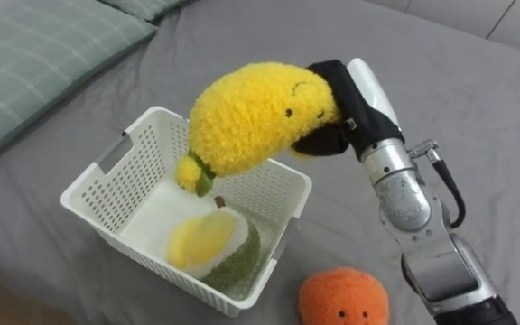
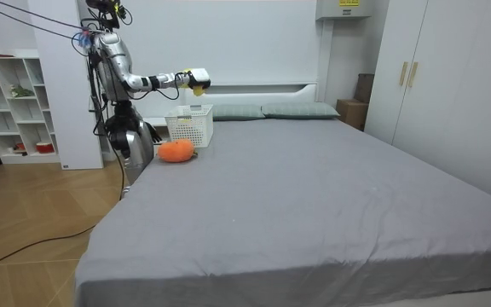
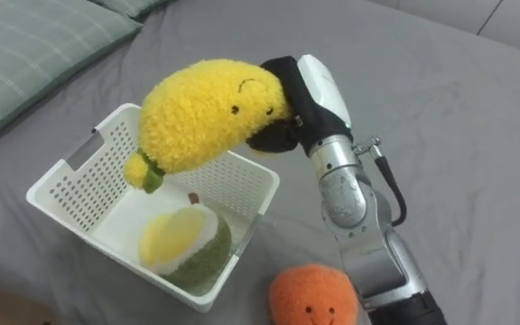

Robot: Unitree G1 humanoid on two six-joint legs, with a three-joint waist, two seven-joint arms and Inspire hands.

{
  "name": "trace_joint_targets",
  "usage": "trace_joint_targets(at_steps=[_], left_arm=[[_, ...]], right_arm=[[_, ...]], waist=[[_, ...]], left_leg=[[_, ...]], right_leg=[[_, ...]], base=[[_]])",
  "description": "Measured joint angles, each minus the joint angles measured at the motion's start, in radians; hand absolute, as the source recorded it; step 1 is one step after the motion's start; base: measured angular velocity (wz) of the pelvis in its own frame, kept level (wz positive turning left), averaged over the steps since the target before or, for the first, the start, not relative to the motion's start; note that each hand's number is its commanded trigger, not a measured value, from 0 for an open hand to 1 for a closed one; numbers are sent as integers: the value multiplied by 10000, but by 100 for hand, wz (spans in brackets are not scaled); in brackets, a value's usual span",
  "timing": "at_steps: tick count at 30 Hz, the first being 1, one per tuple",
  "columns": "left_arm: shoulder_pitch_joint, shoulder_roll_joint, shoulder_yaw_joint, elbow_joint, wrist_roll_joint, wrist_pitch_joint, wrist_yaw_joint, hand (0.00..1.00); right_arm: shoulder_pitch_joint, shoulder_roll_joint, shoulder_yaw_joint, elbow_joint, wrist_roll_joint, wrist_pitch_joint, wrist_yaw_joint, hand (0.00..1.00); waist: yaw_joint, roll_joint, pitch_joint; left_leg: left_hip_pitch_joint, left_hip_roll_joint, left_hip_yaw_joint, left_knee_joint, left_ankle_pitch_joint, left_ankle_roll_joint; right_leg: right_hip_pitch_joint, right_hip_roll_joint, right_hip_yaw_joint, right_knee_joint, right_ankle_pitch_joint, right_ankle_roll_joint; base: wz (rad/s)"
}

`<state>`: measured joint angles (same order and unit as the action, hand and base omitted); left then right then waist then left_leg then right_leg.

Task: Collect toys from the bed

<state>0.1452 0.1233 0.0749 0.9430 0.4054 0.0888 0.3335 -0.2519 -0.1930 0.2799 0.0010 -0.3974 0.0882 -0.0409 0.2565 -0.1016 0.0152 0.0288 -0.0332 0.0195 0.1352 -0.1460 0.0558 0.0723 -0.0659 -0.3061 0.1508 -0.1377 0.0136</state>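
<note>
My right hand [image 1: 337, 113] [image 3: 289, 101] is shut on a fluffy yellow plush fruit [image 1: 251, 117] [image 3: 201, 113] with a small face and a green stem end. It hangs above the white slatted basket [image 1: 106, 181] [image 3: 66, 176] on the grey bed, stem end dipping toward the basket's middle. Inside the basket lies a yellow and green plush [image 1: 213, 244] [image 3: 183, 242]. An orange round plush [image 1: 343, 300] [image 3: 312, 296] rests on the bed just right of the basket. In the room view the right hand [image 2: 187, 79] holds the yellow toy [image 2: 199, 83] over the basket [image 2: 189, 126].
A green checked pillow [image 1: 34, 54] lies at the upper left, past the basket. Grey bedsheet [image 1: 477, 99] spreads wide to the right. In the room view the robot stands at the bed's side near white shelves [image 2: 11, 102]; wardrobes [image 2: 450, 77] line the far wall.
</note>
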Motion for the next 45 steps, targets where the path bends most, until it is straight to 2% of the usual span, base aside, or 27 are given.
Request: trace_joint_targets(at_steps=[7,8,9,10,11,15,21,25,45], left_arm=[[-85,21,-76,129,14,-13,28,0],[-85,27,-120,127,14,-12,29,0],[-102,28,-199,127,17,-12,27,0],[-142,21,-228,126,20,-12,20,0],[-153,22,-220,123,48,-12,13,0],[-204,16,-216,-98,652,-5,-231,0],[-295,7,-227,-100,690,-8,-353,0],[-309,20,-244,-100,687,-7,-313,0],[-436,79,-584,-109,672,-9,346,0]], right_arm=[[-74,233,600,159,-3,3,201,100],[-86,244,645,176,-3,4,204,93],[-121,262,757,232,-1,4,217,53],[-121,267,872,241,-19,10,219,7],[-123,284,936,241,-56,9,227,0],[-207,450,1034,241,-444,9,434,0],[-612,431,1401,348,-702,-8,511,0],[-904,413,1714,874,-794,-8,508,0],[-901,416,1725,1167,-686,-6,302,0]], waist=[[35,-62,28],[67,-62,28],[149,-59,30],[250,-52,35],[280,-52,35],[570,-62,28],[802,-60,31],[812,-76,25],[772,-195,12]], left_leg=[[-126,-36,-251,40,4,0],[-142,-38,-252,48,3,1],[-161,-44,-255,58,3,1],[-172,-48,-261,58,3,1],[-178,-50,-270,58,3,1],[-205,-84,-314,75,4,2],[-233,-96,-341,93,3,2],[-264,-101,-341,96,3,3],[-380,-103,-320,149,3,4]], right_leg=[[-11,-22,-252,-5,-3,4],[-16,-23,-256,-7,-3,4],[-21,-24,-251,-20,-3,5],[-21,-24,-216,-36,-4,7],[-20,-24,-219,-41,-6,9],[-14,-30,-232,-143,-14,22],[-21,-37,-282,-151,-15,24],[-28,-38,-285,-151,-15,25],[-145,-46,-252,-146,-12,29]], base=[[8],[7],[0],[0],[4],[1],[1],[0],[0]])
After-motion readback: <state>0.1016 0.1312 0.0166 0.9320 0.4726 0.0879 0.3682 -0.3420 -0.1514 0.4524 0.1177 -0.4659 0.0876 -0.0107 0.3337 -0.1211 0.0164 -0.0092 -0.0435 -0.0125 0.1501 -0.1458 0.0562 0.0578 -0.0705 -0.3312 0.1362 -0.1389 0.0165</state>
